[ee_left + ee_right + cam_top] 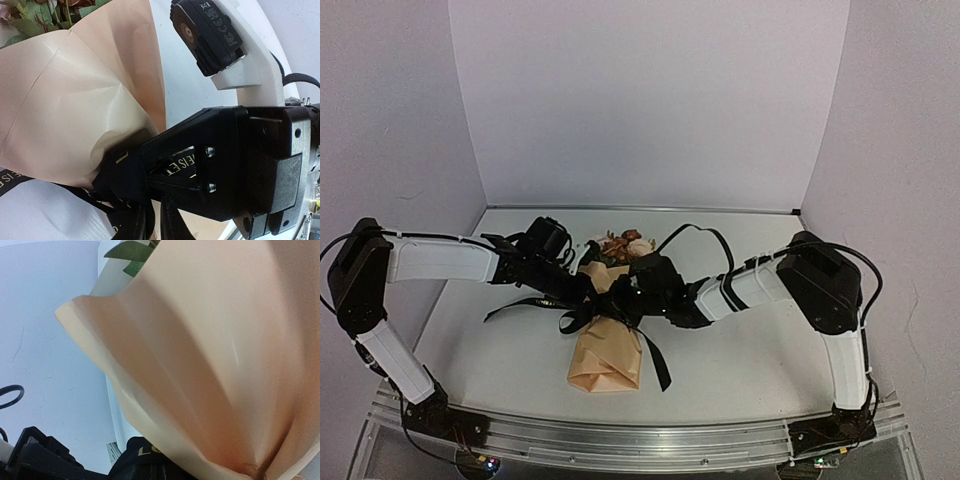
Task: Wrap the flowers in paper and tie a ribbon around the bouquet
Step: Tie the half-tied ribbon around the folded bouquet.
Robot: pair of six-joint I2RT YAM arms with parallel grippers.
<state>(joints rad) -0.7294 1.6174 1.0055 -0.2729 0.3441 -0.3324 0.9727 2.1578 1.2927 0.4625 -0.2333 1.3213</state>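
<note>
White worktop point(750, 360) carries the bouquet point(603, 335) at its middle, paper point(612, 368) already wrapped and ribbon point(535, 303) round its waist, so likely only the knot needs finishing; right gripper point(632, 297) is clenched there, and the left gripper point(582, 285) grips the ribbon.

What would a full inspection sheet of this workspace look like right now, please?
Surface: white tabletop, no spills seen.
Job's things: tan paper-cone bouquet lies mid-table, cream and orange-brown blooms at its far end; black lettered fabric ribbon wraps its waist, tails trailing.
Clutter: nothing seen.
Grippers: left gripper at the ribbon knot, jaws closed on the ribbon; right gripper close against the bouquet, jaws shut.
Cables: black cable loops above the right arm.
Surroundings: plain white walls; metal rail at near edge.
</note>
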